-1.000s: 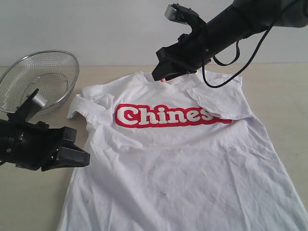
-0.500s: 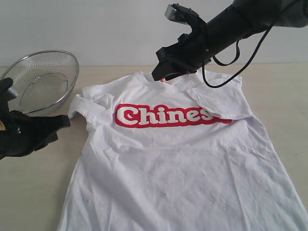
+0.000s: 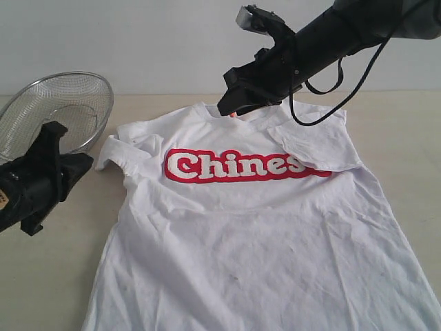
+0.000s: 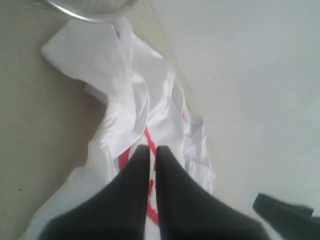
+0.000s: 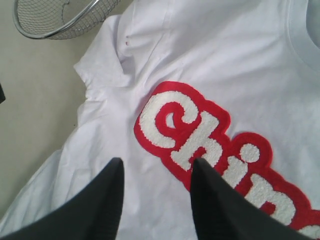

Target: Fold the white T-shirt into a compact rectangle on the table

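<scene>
Currently the table (image 3: 55,276) carries the white T-shirt (image 3: 248,234) flat with one sleeve folded in, its collar (image 3: 207,110) just below the right pincer (image 5: 155,162), whose jaws stand apart and empty, probably poised for a collar grasp. The wire-mesh bowl (image 3: 41,117) sits beside the left pincer (image 4: 149,149), pressed together on nothing, with bare table beneath and the sleeve edge (image 3: 114,152) ahead.

The white T-shirt's (image 3: 241,234) bottom ran off the picture's lower edge. A folded sleeve (image 3: 320,148) covered the end of the red word (image 3: 234,167). The right gripper (image 3: 231,105) hid part of the collar (image 3: 205,110). The mesh bowl (image 3: 58,103) was cut off at the side.
</scene>
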`<state>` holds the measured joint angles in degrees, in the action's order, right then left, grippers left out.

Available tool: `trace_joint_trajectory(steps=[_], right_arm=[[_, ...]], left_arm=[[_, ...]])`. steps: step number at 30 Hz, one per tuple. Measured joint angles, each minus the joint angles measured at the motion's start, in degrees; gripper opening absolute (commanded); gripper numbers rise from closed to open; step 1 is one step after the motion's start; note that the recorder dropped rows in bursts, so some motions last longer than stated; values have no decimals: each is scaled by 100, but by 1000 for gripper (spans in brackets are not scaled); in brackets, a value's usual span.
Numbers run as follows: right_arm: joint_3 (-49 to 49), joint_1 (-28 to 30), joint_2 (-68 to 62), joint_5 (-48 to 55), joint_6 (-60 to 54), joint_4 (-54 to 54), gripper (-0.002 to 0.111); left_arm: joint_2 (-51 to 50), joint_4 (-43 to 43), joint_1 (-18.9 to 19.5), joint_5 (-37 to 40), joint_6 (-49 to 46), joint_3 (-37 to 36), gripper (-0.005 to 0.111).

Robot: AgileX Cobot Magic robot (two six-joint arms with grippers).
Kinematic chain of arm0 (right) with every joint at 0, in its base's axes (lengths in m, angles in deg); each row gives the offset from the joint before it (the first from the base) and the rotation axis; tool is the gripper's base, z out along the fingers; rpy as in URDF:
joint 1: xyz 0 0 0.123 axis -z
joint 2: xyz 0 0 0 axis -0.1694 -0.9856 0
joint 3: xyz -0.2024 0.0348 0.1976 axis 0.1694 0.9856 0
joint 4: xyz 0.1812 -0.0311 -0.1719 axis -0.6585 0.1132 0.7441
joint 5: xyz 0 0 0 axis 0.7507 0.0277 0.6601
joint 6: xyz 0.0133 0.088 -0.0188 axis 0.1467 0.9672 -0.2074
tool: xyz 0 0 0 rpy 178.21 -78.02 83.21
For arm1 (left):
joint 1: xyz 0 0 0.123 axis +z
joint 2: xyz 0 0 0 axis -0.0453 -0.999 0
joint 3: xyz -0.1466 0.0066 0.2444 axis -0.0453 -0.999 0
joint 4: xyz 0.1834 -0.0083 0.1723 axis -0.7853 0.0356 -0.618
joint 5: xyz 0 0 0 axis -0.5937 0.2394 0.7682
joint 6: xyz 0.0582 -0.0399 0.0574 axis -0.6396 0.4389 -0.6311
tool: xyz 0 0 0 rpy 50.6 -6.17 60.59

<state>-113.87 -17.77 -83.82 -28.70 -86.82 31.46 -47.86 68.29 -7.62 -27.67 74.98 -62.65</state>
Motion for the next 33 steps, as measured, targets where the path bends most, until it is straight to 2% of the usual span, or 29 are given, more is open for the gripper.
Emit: trace_joint_trajectory(steps=[6, 10, 16, 18, 25, 27, 33], right_arm=[[0, 0, 0, 0, 0, 0, 39], [0, 0, 0, 0, 0, 0, 39], [0, 0, 0, 0, 0, 0, 39], [0, 0, 0, 0, 0, 0, 39], [0, 0, 0, 0, 0, 0, 39], [0, 0, 0, 0, 0, 0, 39], [0, 0, 0, 0, 0, 0, 39]], left_arm=[[-1200, -292, 421, -1457, 634, 53, 5], [-1830, -724, 484, -1603, 917, 297, 5], [-2206, -809, 484, -1867, 992, 749, 5], [-2256, -824, 484, -1816, 1003, 907, 11], [-2280, -1070, 484, -1768, 1180, 1207, 51], [-2280, -1112, 484, -1766, 1243, 1207, 55], [-2280, -1184, 496, -1756, 1443, 1207, 55]])
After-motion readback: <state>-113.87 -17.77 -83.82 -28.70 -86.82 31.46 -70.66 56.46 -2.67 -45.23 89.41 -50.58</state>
